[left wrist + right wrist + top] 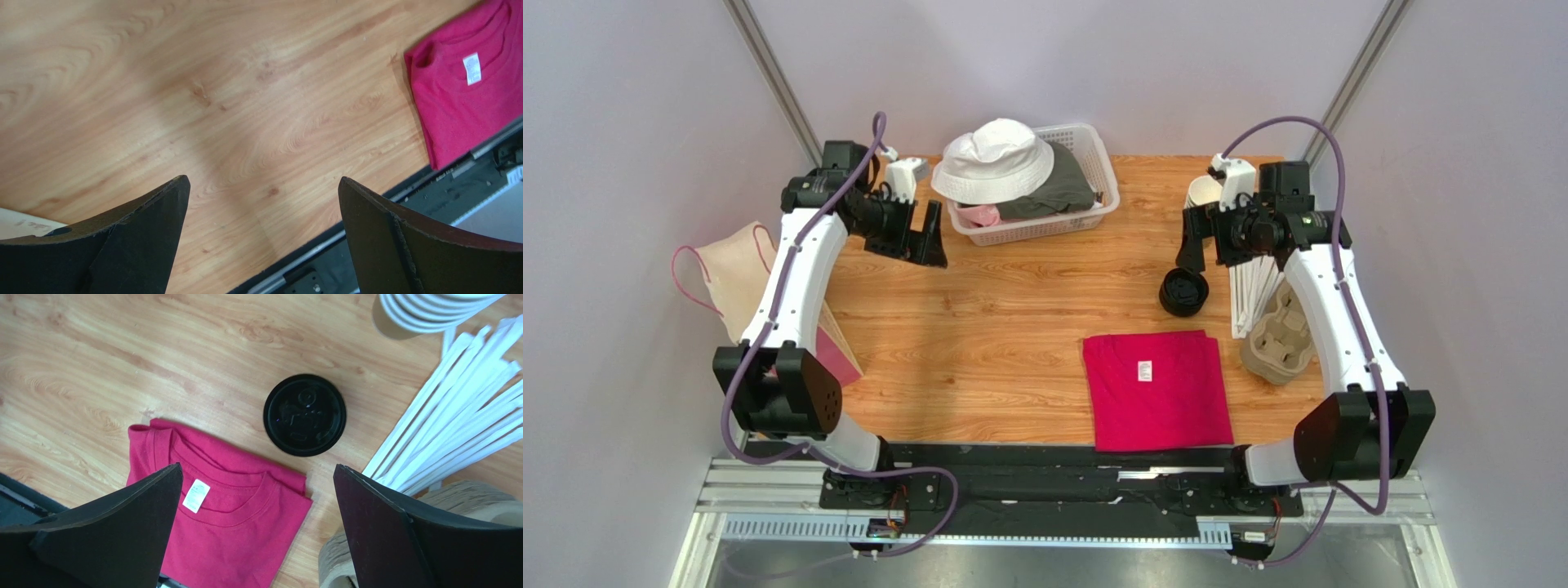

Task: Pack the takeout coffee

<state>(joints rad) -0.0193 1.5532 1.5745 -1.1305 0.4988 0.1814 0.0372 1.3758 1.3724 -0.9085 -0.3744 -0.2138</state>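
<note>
Hovering over the bench, both sets of jaws are spread wide, nothing in them.
Your black lid sits on the wood just past the collar end of the pink shirt, close but not touching; whether a cup is under it, can't tell from above. Your right jaws hang above that lid. White straws and cardboard carrier lie right of the shirt, stacked tan cups beyond it. Your left jaws hang well left of the shirt.
</note>
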